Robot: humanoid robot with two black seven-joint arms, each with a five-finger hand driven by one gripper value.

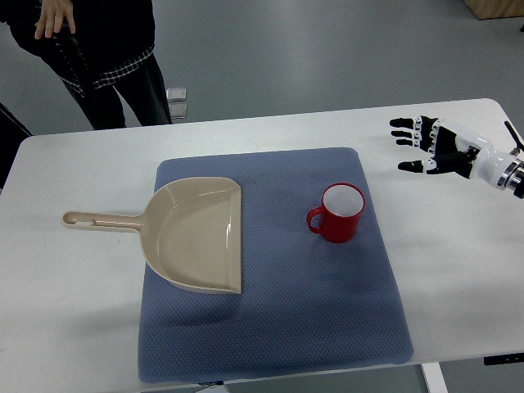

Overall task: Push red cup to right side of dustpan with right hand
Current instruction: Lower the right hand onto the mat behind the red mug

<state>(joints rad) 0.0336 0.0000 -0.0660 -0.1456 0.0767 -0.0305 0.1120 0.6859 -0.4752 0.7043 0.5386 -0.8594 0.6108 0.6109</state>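
Note:
A red cup [339, 214] with a white inside stands upright on the blue mat [278, 327], its handle pointing left. A beige dustpan [196, 233] lies on the mat's left part, handle reaching left onto the table, open mouth facing the cup. My right hand [422, 146] hovers over the white table at the far right, up and right of the cup and clear of it. Its fingers are spread and hold nothing. The left arm does not show.
The white table [74, 327] runs under the mat, its front edge at the bottom. A person in dark clothes [106, 49] stands beyond the far left edge, one hand [53, 18] raised. Grey floor lies behind.

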